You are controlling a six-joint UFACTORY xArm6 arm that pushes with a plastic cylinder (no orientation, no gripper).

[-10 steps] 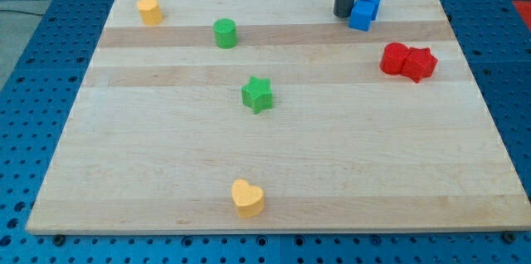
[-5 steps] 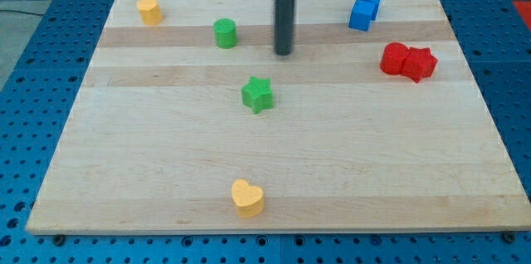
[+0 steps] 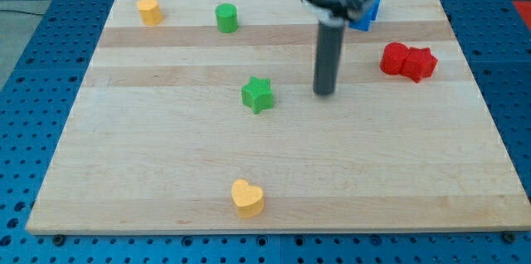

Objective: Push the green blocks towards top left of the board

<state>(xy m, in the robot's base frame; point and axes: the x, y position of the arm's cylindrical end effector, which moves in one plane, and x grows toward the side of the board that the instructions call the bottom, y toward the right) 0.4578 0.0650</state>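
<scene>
A green cylinder (image 3: 226, 17) stands near the board's top edge, left of centre. A green star (image 3: 258, 95) lies near the middle of the wooden board (image 3: 166, 156). My tip (image 3: 324, 92) rests on the board to the right of the green star, with a clear gap between them, and well below and right of the green cylinder.
A yellow block (image 3: 149, 11) sits at the top left corner. A yellow heart (image 3: 247, 198) lies near the bottom edge. Two blue blocks (image 3: 365, 15) are at the top right, partly behind the arm. Two red blocks (image 3: 407, 61) lie at the right.
The green cylinder has moved up toward the board's top edge. My tip went from the blue blocks leftward toward the cylinder, then down and right to beside the green star.
</scene>
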